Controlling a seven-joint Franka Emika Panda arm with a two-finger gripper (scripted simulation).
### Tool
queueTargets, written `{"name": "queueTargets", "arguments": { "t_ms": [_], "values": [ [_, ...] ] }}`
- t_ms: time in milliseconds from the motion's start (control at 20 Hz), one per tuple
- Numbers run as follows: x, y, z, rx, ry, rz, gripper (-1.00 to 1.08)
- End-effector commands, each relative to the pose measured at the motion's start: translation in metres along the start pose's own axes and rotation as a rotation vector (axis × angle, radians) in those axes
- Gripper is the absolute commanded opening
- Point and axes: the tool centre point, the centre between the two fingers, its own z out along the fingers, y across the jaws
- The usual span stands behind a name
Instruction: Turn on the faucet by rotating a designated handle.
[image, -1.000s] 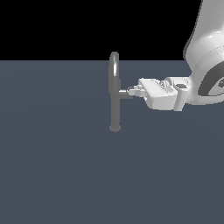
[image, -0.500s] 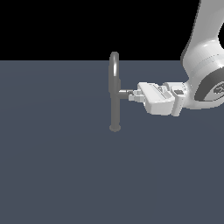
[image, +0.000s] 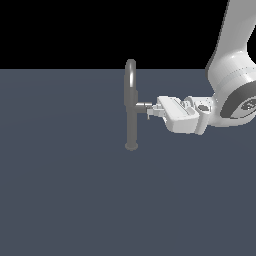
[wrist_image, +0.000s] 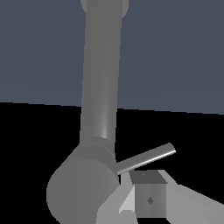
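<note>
The faucet (image: 131, 115) stands upright on a flat, dark grey-blue bench (image: 60, 200), just in front of the tool's tips. It is a slim grey column on a small round base, with a narrow arched spout looping up from the top, seen nearly edge-on. No bowl, basin or other container shows in either view.

The handle (image: 143, 106) is a short grey stub that juts sideways from the column about halfway up, pointing toward the tool. In the wrist view the stub's round end (wrist_image: 83, 190) fills the near corner, and a thin bright lever rod (wrist_image: 146, 157) angles out from it, passing just beside one dark, blocky fingertip (wrist_image: 149, 197).

The tool (image: 149, 111) lies level, aimed at the column from the exterior view's right. Its small fingers reach the end of the stub and appear to touch or nearly touch it. The fingers look close together, but neither view shows clearly whether they are clamped on the rod or merely beside it, so I cannot tell.

Behind the tool, the white hand body runs back horizontally to a thick white wrist joint with a dark grey band. From there the arm (image: 235, 55) rises steeply and leaves the picture at the upper edge.
</note>
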Motion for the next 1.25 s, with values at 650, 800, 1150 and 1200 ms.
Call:
{"name": "queueTargets", "arguments": {
  "t_ms": [650,800,1150,1200],
  "values": [
    [0.029,-0.016,0.000,0.000,0.000,0.030,-1.00],
    [0.039,-0.023,0.000,0.008,0.006,0.039,-1.00],
    [0.062,-0.037,0.000,0.026,0.021,0.060,-1.00],
    [0.062,-0.037,0.000,0.026,0.021,0.060,-1.00]
  ]
}}
